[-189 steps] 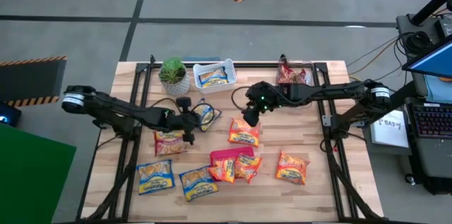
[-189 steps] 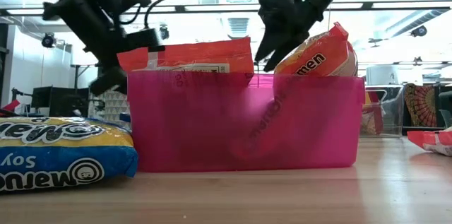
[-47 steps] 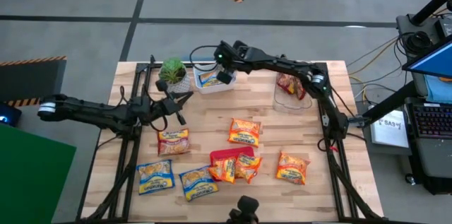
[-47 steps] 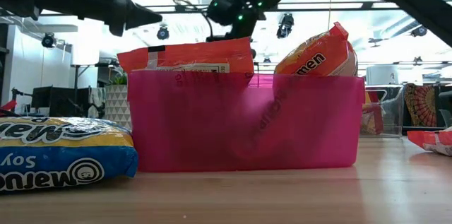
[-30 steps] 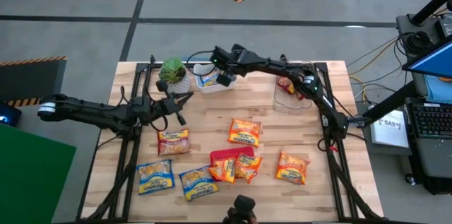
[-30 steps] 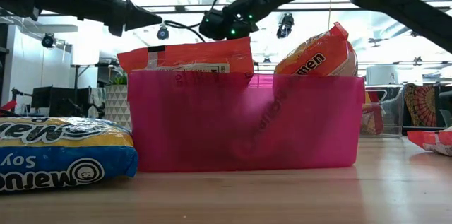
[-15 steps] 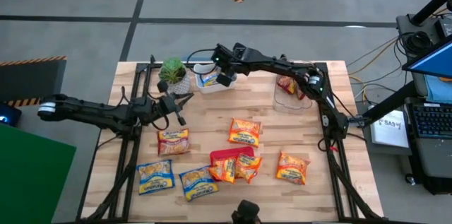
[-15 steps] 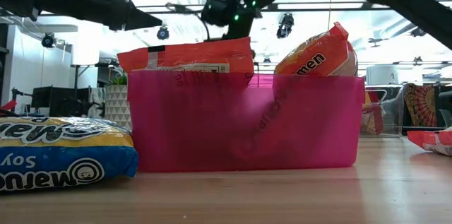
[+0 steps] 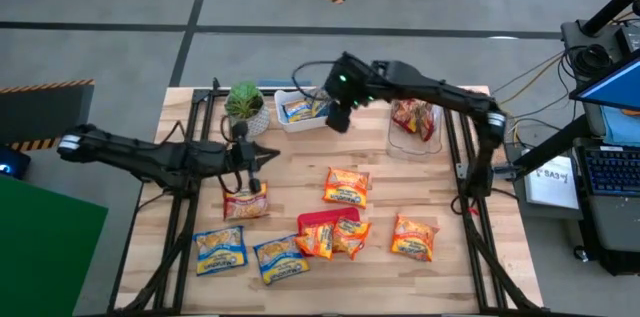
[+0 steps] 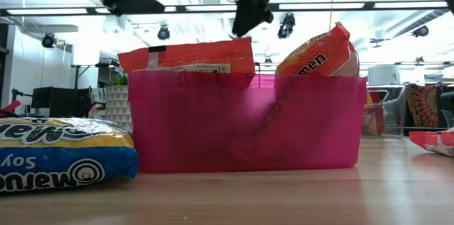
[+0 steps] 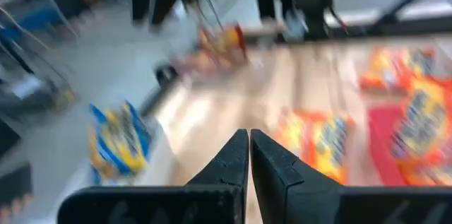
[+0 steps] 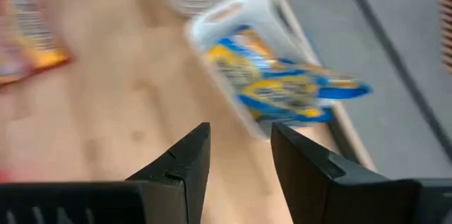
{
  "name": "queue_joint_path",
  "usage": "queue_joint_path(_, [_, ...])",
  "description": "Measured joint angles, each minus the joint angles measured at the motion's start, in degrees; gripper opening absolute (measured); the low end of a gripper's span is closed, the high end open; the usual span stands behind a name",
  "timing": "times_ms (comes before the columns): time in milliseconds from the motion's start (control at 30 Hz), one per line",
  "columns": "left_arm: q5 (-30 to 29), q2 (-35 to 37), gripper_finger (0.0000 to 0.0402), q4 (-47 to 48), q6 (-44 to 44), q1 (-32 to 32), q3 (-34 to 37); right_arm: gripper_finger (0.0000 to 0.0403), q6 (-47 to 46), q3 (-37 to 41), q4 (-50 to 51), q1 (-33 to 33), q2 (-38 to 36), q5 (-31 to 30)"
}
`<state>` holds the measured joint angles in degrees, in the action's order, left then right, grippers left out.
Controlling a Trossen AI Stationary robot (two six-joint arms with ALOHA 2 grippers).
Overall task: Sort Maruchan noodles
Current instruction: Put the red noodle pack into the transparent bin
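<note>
Released, blue packets (image 9: 303,109) now fill white bin (image 9: 283,97) (pink bin (image 9: 318,218) holds orange ones).

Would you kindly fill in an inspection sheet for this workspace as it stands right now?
Surface: wooden table, dark frame rails along both sides.
Job's things: blue noodle packets in the white bin; red packets in the clear bin; orange packets in the pink bin; others loose on the table.
Clutter: potted plant.
Grippers: left gripper shut, empty, above a loose packet; right gripper open, empty, beside the white bin.
Cables: on both arms.
Surroundings: floor with hazard tape, monitor at right.
</note>
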<state>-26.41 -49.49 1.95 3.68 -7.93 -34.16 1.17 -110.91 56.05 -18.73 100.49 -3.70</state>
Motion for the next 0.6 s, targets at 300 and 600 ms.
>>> queue_joint_path(300, [7.28, -6.03, 0.0, 26.76, -17.49, -2.63, -8.97, 0.0127, -1.81, 31.11, -23.1, 9.62, -18.21, 1.81])
queue_joint_path(600, [13.59, -13.92, 0.0014, 42.83, -29.57, -2.63, -14.89, 0.0127, -4.49, 52.72, -39.9, 15.58, -30.27, 1.81])
